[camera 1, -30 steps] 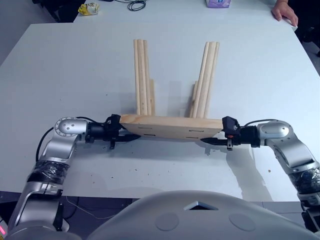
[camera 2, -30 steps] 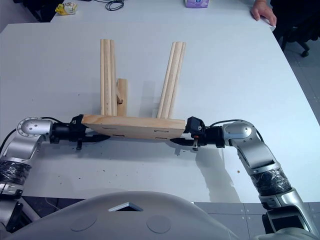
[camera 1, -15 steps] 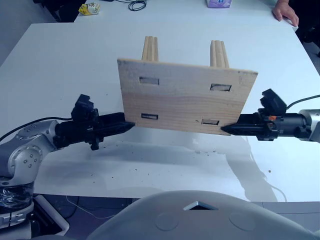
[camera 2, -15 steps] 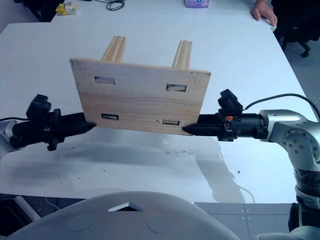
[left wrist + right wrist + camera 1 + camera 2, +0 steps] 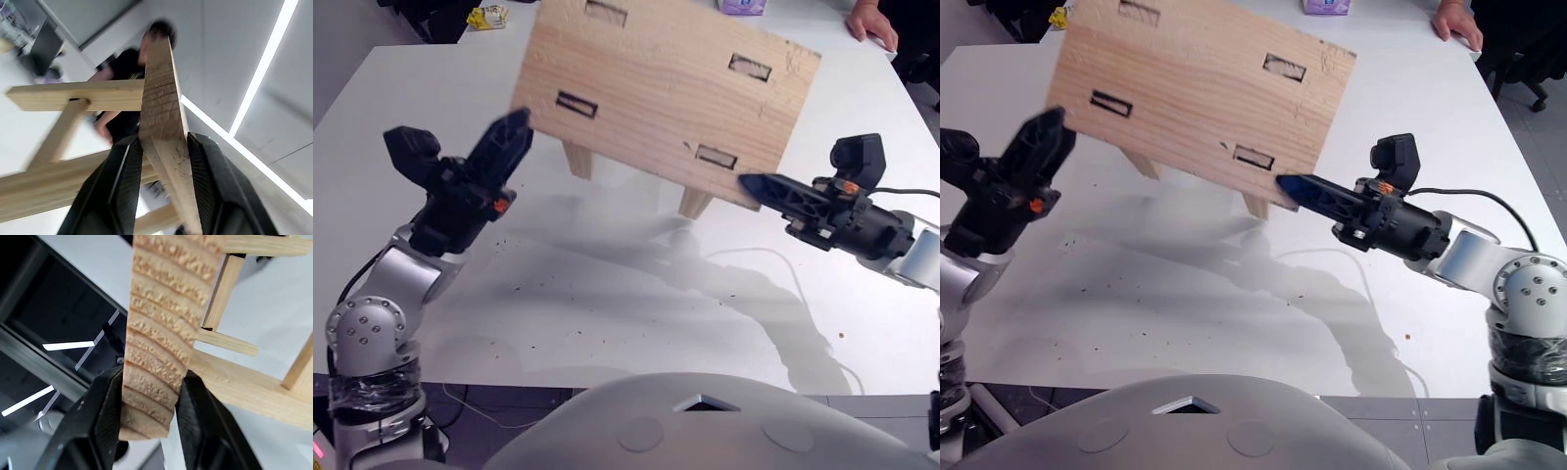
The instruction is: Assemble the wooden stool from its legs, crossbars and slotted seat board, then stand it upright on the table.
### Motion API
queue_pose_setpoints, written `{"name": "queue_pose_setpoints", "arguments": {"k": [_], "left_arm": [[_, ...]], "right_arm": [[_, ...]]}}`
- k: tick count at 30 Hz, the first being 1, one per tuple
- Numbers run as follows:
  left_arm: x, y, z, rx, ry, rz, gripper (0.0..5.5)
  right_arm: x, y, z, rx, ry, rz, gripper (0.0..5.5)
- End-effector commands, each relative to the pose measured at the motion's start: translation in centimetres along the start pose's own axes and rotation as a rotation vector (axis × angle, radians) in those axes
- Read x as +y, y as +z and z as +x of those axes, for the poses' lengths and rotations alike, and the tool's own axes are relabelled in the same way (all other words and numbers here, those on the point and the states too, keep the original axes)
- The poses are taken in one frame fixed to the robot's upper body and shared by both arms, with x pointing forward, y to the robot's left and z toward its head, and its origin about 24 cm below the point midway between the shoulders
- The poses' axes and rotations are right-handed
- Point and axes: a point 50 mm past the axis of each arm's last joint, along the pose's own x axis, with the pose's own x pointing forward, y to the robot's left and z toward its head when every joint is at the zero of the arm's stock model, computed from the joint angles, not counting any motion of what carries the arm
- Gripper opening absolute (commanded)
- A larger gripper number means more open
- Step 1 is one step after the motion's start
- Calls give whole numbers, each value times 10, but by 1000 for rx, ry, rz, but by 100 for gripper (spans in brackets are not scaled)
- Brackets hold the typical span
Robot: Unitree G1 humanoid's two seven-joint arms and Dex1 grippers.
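Seat board (image 5: 666, 83) above table (image 5: 607, 304), legs (image 5: 578, 162) behind it.

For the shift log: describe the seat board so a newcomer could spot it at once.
Over the white table, look between the left end effector and the right end effector. The seat board is the wide, flat, pale plank held tilted in the air, clamped at both side edges. Unlike the thin legs behind it, it has four rectangular slots.
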Motion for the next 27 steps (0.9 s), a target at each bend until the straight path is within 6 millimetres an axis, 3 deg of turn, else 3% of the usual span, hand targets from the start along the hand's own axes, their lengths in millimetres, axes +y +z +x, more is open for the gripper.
{"name": "queue_pose_setpoints", "arguments": {"k": [1,11,18,27], "left_arm": [[-19,-26,22,45,-75,-72,132],[4,-28,21,-177,212,-168,131],[30,-24,24,-410,428,-219,131],[55,-21,22,-542,564,-204,131]], "right_arm": [[10,8,26,-119,32,-32,146],[8,14,46,-383,-182,101,146],[-17,21,48,-587,-440,407,139],[-53,17,53,-622,-652,497,132]]}}
